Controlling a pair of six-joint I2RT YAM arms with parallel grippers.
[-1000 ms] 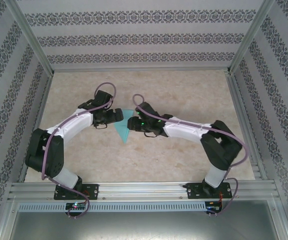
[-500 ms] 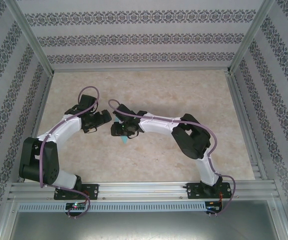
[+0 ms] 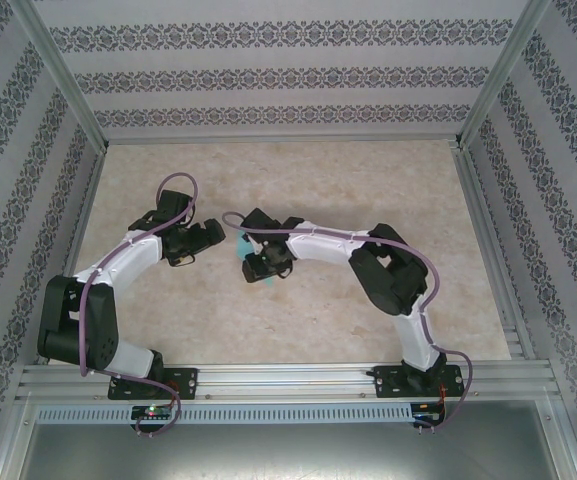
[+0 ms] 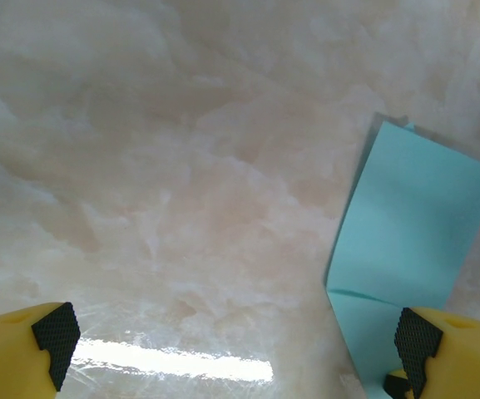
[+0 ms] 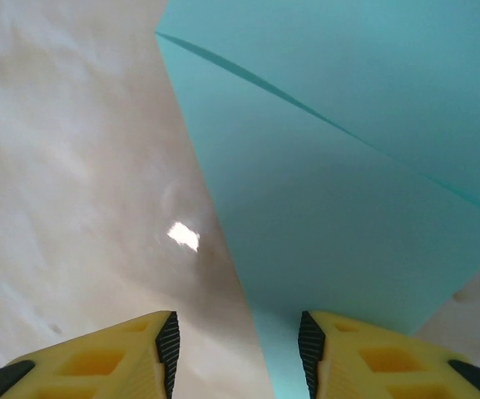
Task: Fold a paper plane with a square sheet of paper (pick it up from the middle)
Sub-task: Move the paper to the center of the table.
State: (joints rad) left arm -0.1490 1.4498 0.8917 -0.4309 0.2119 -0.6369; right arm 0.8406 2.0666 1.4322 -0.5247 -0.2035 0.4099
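Paper sheet (image 5: 348, 208), thin creased turquoise, lies under your right gripper (image 5: 237, 349), jaws half apart; left gripper (image 4: 231, 332) beside it, jaws wide.

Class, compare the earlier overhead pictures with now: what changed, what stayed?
The right gripper pulled nearer, over the turquoise paper, covering most of it from above. The left gripper drew back leftward. Unchanged: paper on the table, left jaws wide open.
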